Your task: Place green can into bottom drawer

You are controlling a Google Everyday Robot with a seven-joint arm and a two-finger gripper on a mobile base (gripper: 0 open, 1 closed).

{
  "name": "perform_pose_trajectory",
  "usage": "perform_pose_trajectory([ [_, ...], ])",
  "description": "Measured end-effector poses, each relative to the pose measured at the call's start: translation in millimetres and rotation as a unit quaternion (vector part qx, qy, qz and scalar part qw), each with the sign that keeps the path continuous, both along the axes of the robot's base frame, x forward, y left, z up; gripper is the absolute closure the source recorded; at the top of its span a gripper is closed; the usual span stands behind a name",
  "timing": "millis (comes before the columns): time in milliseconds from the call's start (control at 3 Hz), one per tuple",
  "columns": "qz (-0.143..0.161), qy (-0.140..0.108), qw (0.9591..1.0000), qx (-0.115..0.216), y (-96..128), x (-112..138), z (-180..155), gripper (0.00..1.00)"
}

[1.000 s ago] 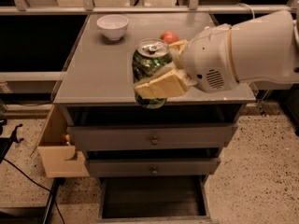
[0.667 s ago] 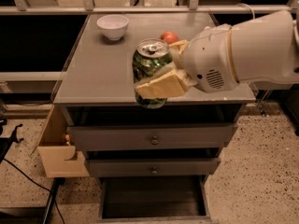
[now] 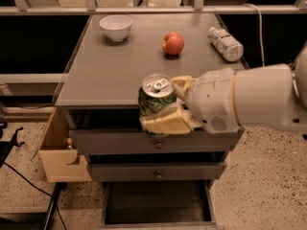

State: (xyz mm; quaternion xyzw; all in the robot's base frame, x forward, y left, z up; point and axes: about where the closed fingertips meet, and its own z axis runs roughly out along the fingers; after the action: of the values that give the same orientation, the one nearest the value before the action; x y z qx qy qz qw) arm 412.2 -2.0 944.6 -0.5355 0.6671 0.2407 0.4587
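Gripper (image 3: 165,110): closed on the green can (image 3: 154,97), which is clasped between pale fingers (image 3: 168,123). It is carried at the end of a white arm (image 3: 249,99) that enters from the right, and is held at the front edge of the cabinet top (image 3: 110,73).

Green can: held in the gripper, silver top and pull tab turned upward. It is clear of every surface and still above the level of the cabinet top.

Bottom drawer (image 3: 158,202): found well below the gripper, pulled out, its dark inside exposed. Nothing is seen in it.

Between gripper and bottom drawer: top drawer and middle drawer (image 3: 192,171), both shut, each with a small knob.

Behind the gripper, on the cabinet top: an apple (image 3: 173,43) nearest, a white bowl (image 3: 115,27) further back to the left, and a plastic bottle (image 3: 226,43) lying on its side to the right.

Below and left of the gripper: a pale wooden box (image 3: 60,152) beside the cabinet.

Progress, as judged: the can is grasped and lifted, and the drawer is open. The can is not yet lowered past the two shut drawers, set inside, or released. Roughly half of the task is reckoned done.
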Motion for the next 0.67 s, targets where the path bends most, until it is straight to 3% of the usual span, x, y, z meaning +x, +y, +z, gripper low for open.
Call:
perform_pose_trajectory([
  [667,0.005,0.015,0.9998,0.007,-13.8,-26.9,-107.0,1.00],
])
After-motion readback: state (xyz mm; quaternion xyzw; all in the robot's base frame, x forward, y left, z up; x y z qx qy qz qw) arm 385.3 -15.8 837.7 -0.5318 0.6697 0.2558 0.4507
